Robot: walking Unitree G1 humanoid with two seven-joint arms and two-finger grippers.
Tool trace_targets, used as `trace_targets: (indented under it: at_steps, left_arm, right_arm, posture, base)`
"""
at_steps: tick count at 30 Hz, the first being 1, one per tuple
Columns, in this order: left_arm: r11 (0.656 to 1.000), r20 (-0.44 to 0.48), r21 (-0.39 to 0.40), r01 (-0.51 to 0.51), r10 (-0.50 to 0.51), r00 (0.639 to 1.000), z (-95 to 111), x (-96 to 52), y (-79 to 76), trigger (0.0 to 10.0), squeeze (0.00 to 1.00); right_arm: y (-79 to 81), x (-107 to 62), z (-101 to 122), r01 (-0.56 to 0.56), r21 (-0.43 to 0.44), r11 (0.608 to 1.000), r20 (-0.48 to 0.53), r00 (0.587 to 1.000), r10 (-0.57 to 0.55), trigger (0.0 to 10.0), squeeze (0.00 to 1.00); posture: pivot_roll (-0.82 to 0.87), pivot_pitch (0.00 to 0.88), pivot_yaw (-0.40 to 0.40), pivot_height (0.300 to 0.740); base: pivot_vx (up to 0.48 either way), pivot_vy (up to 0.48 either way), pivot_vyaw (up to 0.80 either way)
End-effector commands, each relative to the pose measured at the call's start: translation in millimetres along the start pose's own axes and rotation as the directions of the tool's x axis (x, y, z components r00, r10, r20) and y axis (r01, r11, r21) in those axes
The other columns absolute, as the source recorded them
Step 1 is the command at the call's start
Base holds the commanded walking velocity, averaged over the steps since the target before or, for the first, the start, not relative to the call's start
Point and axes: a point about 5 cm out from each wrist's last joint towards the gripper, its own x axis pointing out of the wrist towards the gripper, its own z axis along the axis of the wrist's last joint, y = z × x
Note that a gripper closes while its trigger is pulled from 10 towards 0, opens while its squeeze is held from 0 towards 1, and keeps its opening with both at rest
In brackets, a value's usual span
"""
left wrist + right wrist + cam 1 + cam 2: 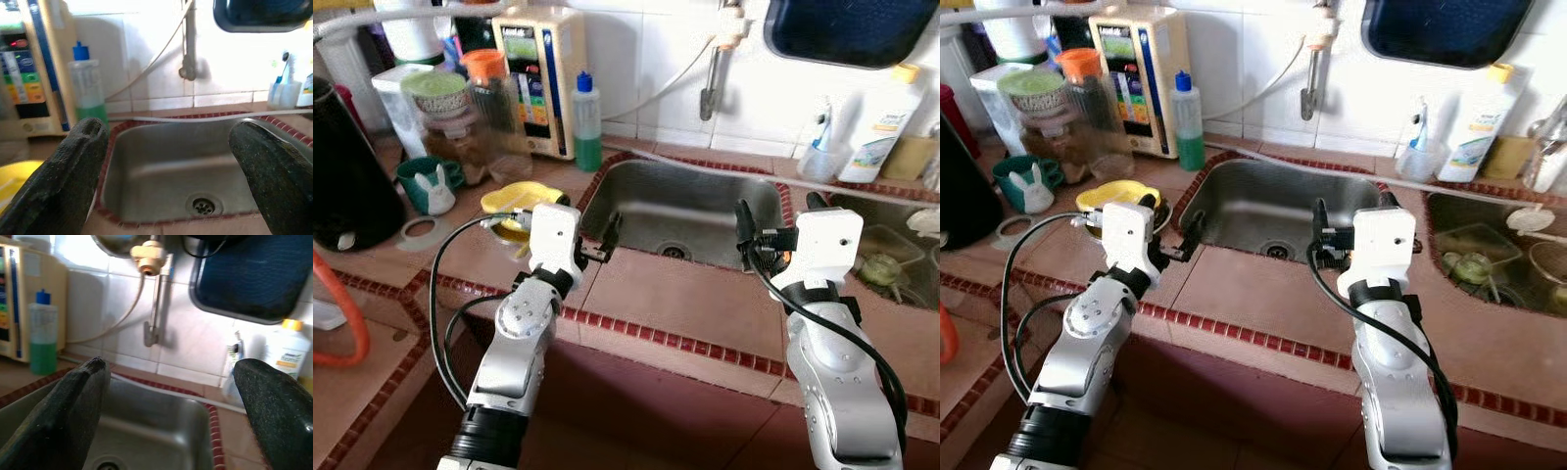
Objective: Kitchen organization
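Head views: both arms are held over the tiled counter (pixel 675 294) at the front rim of the sink (pixel 690 211). Left gripper (pixel 604 245) is at the sink's front-left corner, right gripper (pixel 744 235) at its front-right part. Nothing is gripped. A yellow dish (pixel 514 201) lies just beside the left gripper's wrist. Behind it a green-liquid bottle (pixel 587 122), a jar (pixel 450 122) with brown contents and a green cup (pixel 426 181) are crowded together. The sink basin is seen bare down to the drain (pixel 674 251). A second basin (pixel 1489 259) on the right holds dishes.

Left wrist view: fingers (pixel 63 181) are spread wide, sink and drain framed between them, bottle beyond.

Right wrist view: fingers (pixel 73 416) are likewise spread, the sink's far rim and tap (pixel 152 293) between them; a white bottle (pixel 286 357) stands by the wall.
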Motion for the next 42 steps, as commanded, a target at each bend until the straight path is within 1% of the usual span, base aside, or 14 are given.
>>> trace_targets:
  at_steps: [1, 13, 18, 19, 22, 27, 29, 31, 32, 34, 35, 38, 40, 42]
  left_arm:
    - [1.000, 0.011, 0.008, 0.012, -0.012, 1.000, 4.2, 2.3, -1.6, 10.0, 0.00]
    - [1.000, 0.008, 0.011, 0.018, -0.018, 1.000, 3.8, 2.0, -3.4, 10.0, 0.00]
    - [1.000, 0.010, 0.009, 0.006, -0.006, 1.000, 3.9, 1.8, -3.0, 10.0, 0.00]
    - [1.000, 0.027, -0.013, 0.008, -0.008, 1.000, 5.7, 1.9, -3.5, 10.0, 0.00]
    - [1.000, 0.033, -0.008, 0.004, -0.003, 0.999, 6.6, 1.9, -3.4, 10.0, 0.00]
    - [0.999, 0.017, 0.008, -0.033, 0.033, 0.999, 4.9, 2.0, -1.1, 10.0, 0.00]
    - [0.997, 0.017, 0.045, -0.065, 0.065, 0.998, 4.9, 2.5, 2.0, 10.0, 0.00]
    - [0.995, 0.013, 0.051, -0.084, 0.083, 0.996, 4.2, 2.6, 4.0, 10.0, 0.00]
    - [0.990, 0.006, 0.071, -0.122, 0.122, 0.992, 2.7, 2.4, 8.8, 10.0, 0.00]
    - [0.983, -0.004, 0.094, -0.157, 0.158, 0.987, 1.3, 2.0, 14.2, 10.0, 0.00]
    - [0.975, -0.018, 0.113, -0.190, 0.193, 0.981, -0.3, 1.7, 20.1, 10.0, 0.00]
    - [0.970, -0.019, 0.126, -0.209, 0.213, 0.977, -0.3, 1.0, 25.5, 10.0, 0.00]
    - [0.964, -0.012, 0.141, -0.224, 0.228, 0.974, 0.8, -0.3, 28.7, 10.0, 0.00]
    - [0.947, -0.014, 0.163, -0.277, 0.283, 0.959, -0.2, -3.1, 36.6, 10.0, 0.00]
  right_arm:
    - [-0.6, 0.9, 4.8, 0.007, 0.001, 1.000, 0.022, 1.000, -0.007, 10.0, 0.00]
    - [-1.0, 0.0, 4.3, 0.007, 0.000, 1.000, 0.019, 1.000, -0.007, 10.0, 0.00]
    - [-1.0, -0.1, 3.8, 0.007, 0.000, 1.000, 0.017, 1.000, -0.007, 10.0, 0.00]
    - [-1.0, 0.0, 3.7, 0.007, 0.001, 1.000, 0.017, 1.000, -0.007, 10.0, 0.00]
    - [-0.8, 0.0, 3.7, 0.006, 0.000, 1.000, 0.018, 1.000, -0.006, 10.0, 0.00]
    - [-1.1, 0.1, 3.7, 0.005, 0.001, 1.000, 0.018, 1.000, -0.005, 10.0, 0.00]
    - [-0.9, 0.2, 3.6, 0.003, 0.000, 1.000, 0.017, 1.000, -0.003, 10.0, 0.00]
    - [-0.7, 0.3, 3.6, 0.002, 0.001, 1.000, 0.017, 1.000, -0.002, 10.0, 0.00]
    - [-0.2, 0.3, 3.7, -0.003, 0.002, 1.000, 0.016, 1.000, 0.003, 10.0, 0.00]
    - [0.6, 0.7, 3.9, -0.013, 0.004, 1.000, 0.016, 1.000, 0.013, 10.0, 0.00]
    - [1.6, 1.4, 4.1, -0.029, 0.008, 1.000, 0.015, 0.999, 0.029, 10.0, 0.00]
    - [4.0, 2.7, 4.2, -0.064, 0.016, 0.998, 0.011, 0.998, 0.063, 10.0, 0.00]
    - [6.1, 3.6, 3.9, -0.091, 0.041, 0.995, 0.003, 0.996, 0.091, 10.0, 0.00]
    - [11.2, 4.2, 3.2, -0.160, 0.067, 0.985, -0.010, 0.987, 0.161, 10.0, 0.00]
  posture:
    - [0.06, 0.000, 0.027, 0.740]
    - [0.05, 0.000, 0.028, 0.740]
    - [0.05, 0.000, 0.027, 0.740]
    - [0.06, 0.000, 0.026, 0.740]
    - [0.06, 0.000, 0.026, 0.740]
    - [0.06, 0.000, 0.027, 0.740]
    - [0.06, 0.000, 0.026, 0.740]
    - [0.06, 0.000, 0.026, 0.740]
    - [0.06, 0.000, 0.026, 0.740]
    - [0.06, 0.000, 0.026, 0.740]
    - [0.06, 0.000, 0.025, 0.740]
    - [0.06, 0.000, 0.024, 0.740]
    - [0.06, 0.000, 0.025, 0.740]
    - [0.06, 0.000, 0.025, 0.740]
  base:
    - [0.277, 0.000, 0.00]
    - [0.263, 0.000, 0.00]
    - [0.000, 0.000, 0.00]
    - [0.000, 0.000, 0.00]
    - [0.000, 0.000, 0.00]
    - [0.000, 0.000, 0.00]
    - [0.000, 0.000, 0.00]
    - [0.000, 0.000, 0.00]
    - [0.000, 0.000, 0.00]
    - [0.000, 0.000, 0.00]
    - [0.000, 0.000, 0.00]
    - [0.000, 0.000, 0.00]
    - [0.000, 0.000, 0.00]
    - [0.000, 0.000, 0.00]
